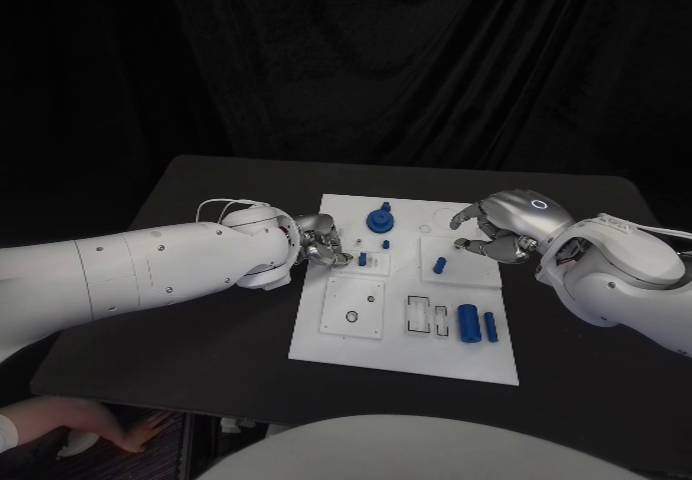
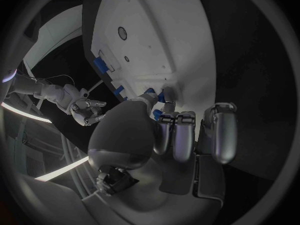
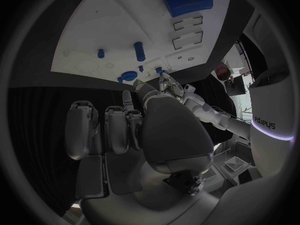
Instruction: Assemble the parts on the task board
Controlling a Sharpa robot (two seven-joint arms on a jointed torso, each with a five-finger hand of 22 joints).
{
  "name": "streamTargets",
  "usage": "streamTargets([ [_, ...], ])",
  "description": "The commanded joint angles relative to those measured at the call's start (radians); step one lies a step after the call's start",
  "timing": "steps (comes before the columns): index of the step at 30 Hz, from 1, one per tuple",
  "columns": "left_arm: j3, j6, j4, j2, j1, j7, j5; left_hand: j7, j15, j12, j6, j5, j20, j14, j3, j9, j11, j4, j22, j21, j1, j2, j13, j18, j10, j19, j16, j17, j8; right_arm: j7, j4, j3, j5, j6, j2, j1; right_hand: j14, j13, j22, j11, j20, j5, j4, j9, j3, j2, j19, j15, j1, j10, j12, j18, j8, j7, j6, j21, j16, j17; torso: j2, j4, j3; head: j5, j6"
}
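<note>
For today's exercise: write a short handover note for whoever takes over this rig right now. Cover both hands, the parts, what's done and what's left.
Left hand: at the task board's left edge, fingertips by a small blue peg; whether it holds anything is unclear.
Right hand: hovers over the board's far right corner, fingers curled, nothing visibly held.
Parts: blue knobbed piece stands at the far edge; two blue cylinders lie loose at the near right.
Left: seat the loose pieces.

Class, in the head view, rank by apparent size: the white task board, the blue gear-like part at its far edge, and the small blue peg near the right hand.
1. Task board
2. Blue gear-like part
3. Small blue peg

None look alike in size.
</note>
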State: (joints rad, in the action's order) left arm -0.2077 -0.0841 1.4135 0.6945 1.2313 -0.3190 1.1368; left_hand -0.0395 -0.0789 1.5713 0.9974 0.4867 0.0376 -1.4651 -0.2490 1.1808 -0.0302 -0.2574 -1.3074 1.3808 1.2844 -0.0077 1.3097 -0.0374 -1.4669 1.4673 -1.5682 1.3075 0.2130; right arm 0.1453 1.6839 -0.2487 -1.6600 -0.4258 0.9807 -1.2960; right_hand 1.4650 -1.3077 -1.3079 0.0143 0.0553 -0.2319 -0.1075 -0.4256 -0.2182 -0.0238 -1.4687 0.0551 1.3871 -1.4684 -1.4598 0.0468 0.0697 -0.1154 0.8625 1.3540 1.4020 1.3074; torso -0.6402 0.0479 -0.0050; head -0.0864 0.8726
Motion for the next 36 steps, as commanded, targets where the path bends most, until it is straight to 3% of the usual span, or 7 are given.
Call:
streamTargets([
  [1, -0.005, 0.011, -0.001, 0.000, -0.009, -0.009, -0.004, 0.008, -0.004, 0.000, -0.001, 0.004, -0.008, -0.106, -0.053, 0.006, -0.006, 0.007, -0.205, 0.002, -0.004, -0.024, 0.261, -0.007, -0.104, 0.017, -0.003, 0.263, -0.001, 0.018, 0.000, 0.001, -0.002, 0.009, 0.001, 0.003, 0.058, -0.136, -0.195, 0.000, -0.001, -0.005, 0.000, 0.002, -0.006, -0.009, -0.017, 0.000, 0.005, 0.003, 0.007, 0.004, -0.003, 0.000, 0.006, -0.003, -0.006, 0.025, 0.000, 0.0003, -0.0002, 0.001, 0.000],
  [6, -0.005, -0.018, 0.000, 0.000, -0.009, 0.006, -0.004, 0.007, -0.004, 0.000, 0.001, 0.002, -0.009, -0.106, -0.164, 0.023, -0.005, 0.032, -0.205, 0.002, -0.027, -0.059, 0.261, -0.007, -0.104, 0.017, -0.003, 0.263, 0.004, 0.018, 0.000, 0.001, -0.002, 0.009, 0.002, 0.003, 0.057, -0.135, -0.195, 0.000, -0.001, -0.008, 0.001, 0.002, -0.008, -0.008, -0.017, 0.000, 0.006, 0.004, 0.008, 0.004, -0.003, 0.000, 0.007, -0.004, -0.007, 0.024, 0.001, 0.0004, -0.0003, 0.001, 0.000],
  [11, -0.005, -0.057, 0.004, 0.003, -0.010, 0.036, -0.004, 0.005, -0.004, 0.000, -0.001, 0.000, -0.008, -0.106, -0.232, 0.034, -0.005, 0.055, -0.206, 0.004, -0.047, -0.078, 0.261, -0.006, -0.104, 0.017, -0.003, 0.263, 0.007, 0.020, 0.000, 0.001, -0.002, 0.010, 0.003, 0.003, 0.057, -0.135, -0.195, 0.000, -0.001, -0.008, 0.001, 0.002, -0.008, -0.008, -0.017, 0.000, 0.006, 0.004, 0.008, 0.004, -0.003, 0.000, 0.007, -0.004, -0.007, 0.024, 0.000, 0.0002, -0.0005, 0.000, 0.000],
  [30, -0.004, -0.124, 0.054, 0.057, -0.008, 0.089, -0.004, 0.008, -0.005, 0.000, 0.020, -0.001, -0.009, -0.106, -0.302, 0.050, -0.007, 0.087, -0.205, 0.003, -0.080, -0.098, 0.261, -0.007, -0.104, 0.017, -0.003, 0.263, 0.020, 0.027, 0.001, 0.001, 0.021, 0.024, 0.009, 0.003, 0.056, -0.133, -0.193, -0.001, -0.001, -0.011, 0.002, 0.004, -0.011, -0.008, -0.015, 0.000, 0.008, 0.006, 0.011, 0.006, -0.003, 0.001, 0.009, -0.010, -0.011, 0.018, 0.000, 0.0004, 0.0003, 0.001, 0.000],
  [36, -0.004, -0.069, 0.066, 0.071, 0.007, 0.106, -0.035, 0.008, -0.005, 0.000, 0.027, -0.004, -0.009, -0.106, -0.302, 0.053, -0.006, 0.086, -0.204, -0.001, -0.088, -0.100, 0.261, -0.007, -0.104, 0.014, -0.003, 0.263, 0.024, 0.030, -0.001, 0.001, 0.022, 0.026, 0.009, 0.003, 0.056, -0.133, -0.193, -0.001, -0.001, -0.011, 0.002, 0.004, -0.011, -0.008, -0.015, 0.000, 0.008, 0.006, 0.011, 0.006, -0.003, 0.001, 0.009, -0.010, -0.011, 0.018, 0.000, 0.0013, -0.0004, -0.002, 0.000],
])
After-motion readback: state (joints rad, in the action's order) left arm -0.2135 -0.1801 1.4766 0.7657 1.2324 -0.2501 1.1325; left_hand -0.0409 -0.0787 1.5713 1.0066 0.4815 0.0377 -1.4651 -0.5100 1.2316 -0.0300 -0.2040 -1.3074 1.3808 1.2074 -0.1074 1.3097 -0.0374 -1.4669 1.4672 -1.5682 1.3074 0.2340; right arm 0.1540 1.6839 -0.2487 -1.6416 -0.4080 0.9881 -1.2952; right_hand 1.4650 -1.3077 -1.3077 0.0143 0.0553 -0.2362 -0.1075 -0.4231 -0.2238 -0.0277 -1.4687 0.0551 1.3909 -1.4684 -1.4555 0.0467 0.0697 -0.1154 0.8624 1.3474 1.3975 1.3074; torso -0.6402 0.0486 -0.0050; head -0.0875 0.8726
